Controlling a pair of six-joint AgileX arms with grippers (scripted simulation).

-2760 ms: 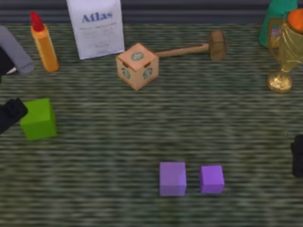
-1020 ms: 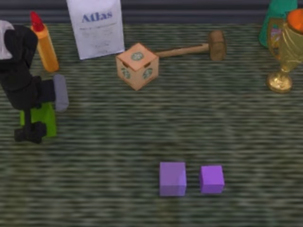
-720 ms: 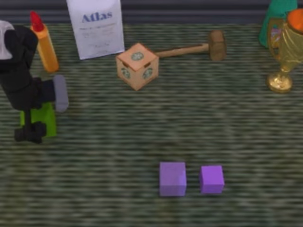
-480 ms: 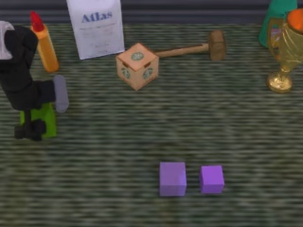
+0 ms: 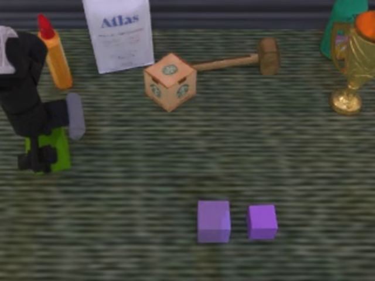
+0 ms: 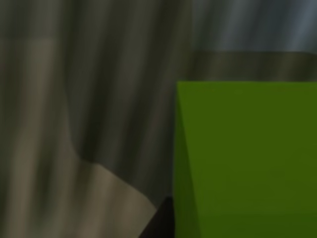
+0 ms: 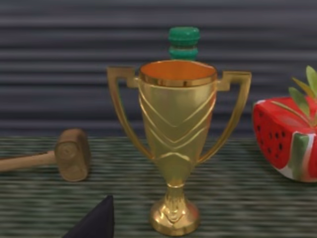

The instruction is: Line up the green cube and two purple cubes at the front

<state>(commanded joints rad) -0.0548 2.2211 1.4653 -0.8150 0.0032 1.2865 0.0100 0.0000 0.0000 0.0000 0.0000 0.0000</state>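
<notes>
Lime-green cube, one pale lavender cube and one vivid violet cube, tan block with round green emblems, gold trophy, dark green-striped tablecloth.

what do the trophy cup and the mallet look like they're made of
Trophy cup: looks like polished gold metal, with bright highlights and reflections, though gold-coated plastic would look the same.
Mallet: looks like wood, matte brown on both head and handle, with no shine.
</notes>
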